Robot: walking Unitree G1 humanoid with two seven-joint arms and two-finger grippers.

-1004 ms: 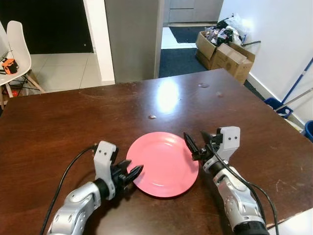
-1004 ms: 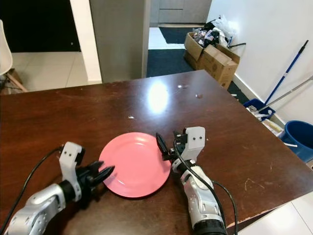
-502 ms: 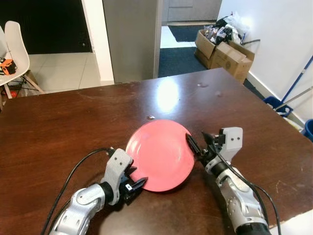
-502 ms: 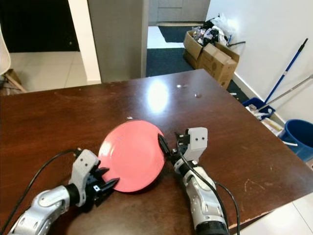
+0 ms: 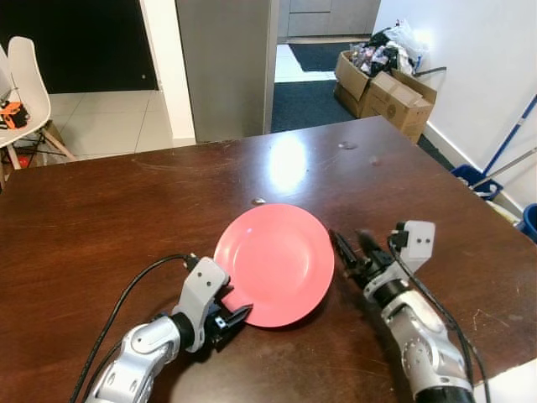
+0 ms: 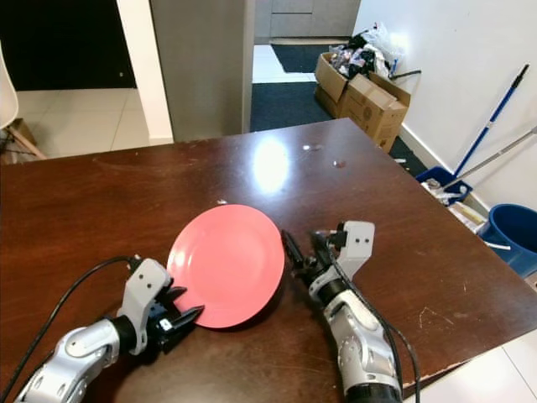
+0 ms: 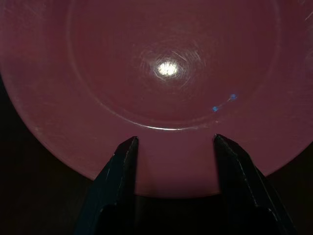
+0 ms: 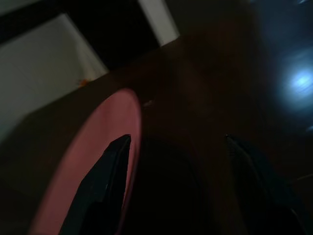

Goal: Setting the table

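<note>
Surface: dark brown wooden table point(image 5: 101, 210), polished, a ceiling light glaring off it toward 12 o'clock.
Plate: pink plate point(image 5: 275, 262), round, near the middle of the table's near half; in the eye views its far side looks raised, near edge low, though I cannot be sure how much is tilt.
Left gripper: left gripper point(image 5: 228, 317) at the plate's 7 o'clock, fingers spread, tips right at the near rim; the left wrist view looks along both black fingers point(image 7: 120, 171) with the rim lying across the gap. Whether they pinch it I cannot tell — they read as parted, not clamped.
Right gripper: right gripper point(image 5: 357, 252) at the plate's 3 o'clock, just beside the rim, fingers wide apart, holding nothing.
Risk: with no firm pinch on either side, a nudge from the left tips could make the plate skid or drop flat with a clatter; the right fingers could clip the rim and spin it.
Beyond: white chair point(image 5: 29, 84) at 10 o'clock, cardboard boxes point(image 5: 388, 88) at 1 o'clock, blue bucket point(image 6: 512, 239) at 3 o'clock.
</note>
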